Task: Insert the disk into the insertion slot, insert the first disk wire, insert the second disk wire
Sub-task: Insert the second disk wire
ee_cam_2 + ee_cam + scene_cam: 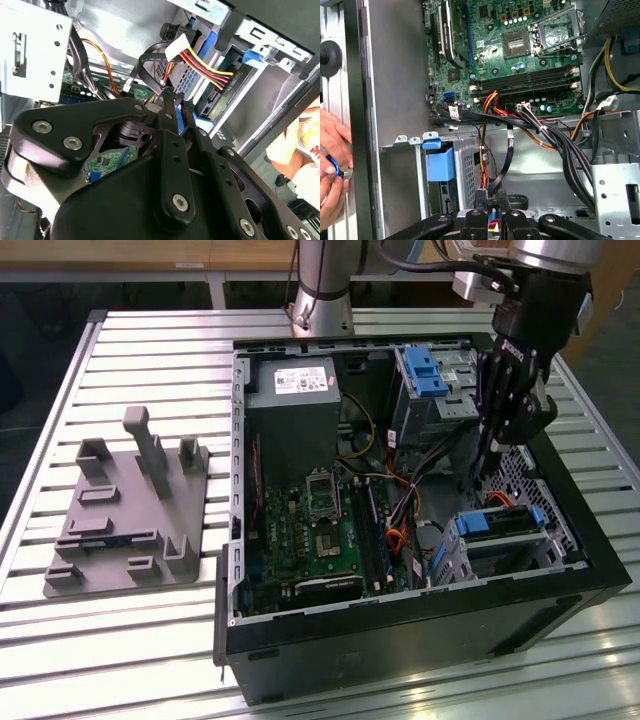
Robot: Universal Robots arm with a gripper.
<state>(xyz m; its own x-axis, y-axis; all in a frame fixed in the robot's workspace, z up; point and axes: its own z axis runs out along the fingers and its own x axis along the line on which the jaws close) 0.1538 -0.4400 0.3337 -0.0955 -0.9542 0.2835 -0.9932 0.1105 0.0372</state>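
Disk wires, the thin black one (504,167) and the red-and-yellow bundle (210,71), hang by the blue-framed silver disk (500,523) already sitting in its low grey cage (500,558), where the black end effector (490,196) pinches shut on the black wire's plug to push it in.

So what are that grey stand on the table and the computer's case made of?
The grey stand looks like matte plastic, perhaps 3D-printed: dull, uniform grey, blocky shapes. The computer case seems to be sheet metal, black-painted outside and bare grey inside, with thin folded edges.
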